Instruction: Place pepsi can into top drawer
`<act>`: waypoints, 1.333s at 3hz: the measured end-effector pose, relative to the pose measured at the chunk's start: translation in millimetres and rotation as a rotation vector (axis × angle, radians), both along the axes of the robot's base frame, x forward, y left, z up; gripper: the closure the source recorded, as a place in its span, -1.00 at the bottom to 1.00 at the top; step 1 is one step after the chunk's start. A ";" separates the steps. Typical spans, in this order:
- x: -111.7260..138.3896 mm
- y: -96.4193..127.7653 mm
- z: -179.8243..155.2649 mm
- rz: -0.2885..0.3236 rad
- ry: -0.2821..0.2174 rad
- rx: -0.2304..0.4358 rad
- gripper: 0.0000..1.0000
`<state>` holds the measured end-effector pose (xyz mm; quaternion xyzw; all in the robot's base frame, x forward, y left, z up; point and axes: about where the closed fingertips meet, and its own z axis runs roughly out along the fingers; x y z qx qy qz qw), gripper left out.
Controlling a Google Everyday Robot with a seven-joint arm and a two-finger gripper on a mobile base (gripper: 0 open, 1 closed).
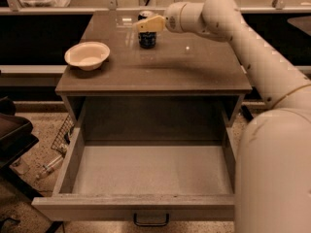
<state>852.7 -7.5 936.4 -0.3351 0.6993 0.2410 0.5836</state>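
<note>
The pepsi can point(147, 37) stands upright on the cabinet top point(160, 67), near its back middle. My gripper point(146, 24) reaches in from the right and sits at the can's upper part, covering its upper side but not its top. The arm point(233, 28) stretches across the right side of the view. The top drawer point(146, 171) is pulled fully open below the cabinet top. Its pale floor holds nothing. Its dark handle point(151, 221) is at the front.
A cream-white bowl point(87, 55) sits at the left edge of the cabinet top. A dark chair or cart point(14, 135) stands at the left. A wire rack and a bottle point(53, 147) lie on the floor beside the drawer. A shelf rail point(73, 6) runs behind the cabinet.
</note>
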 end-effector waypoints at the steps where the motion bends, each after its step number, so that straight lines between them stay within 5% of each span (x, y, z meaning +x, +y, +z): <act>1: 34.8 7.9 -22.6 -0.048 -0.001 0.077 -1.00; 2: 58.3 12.1 -40.6 -0.060 -0.038 0.128 -0.72; 4: 60.4 18.0 -44.7 -0.053 -0.043 0.126 0.21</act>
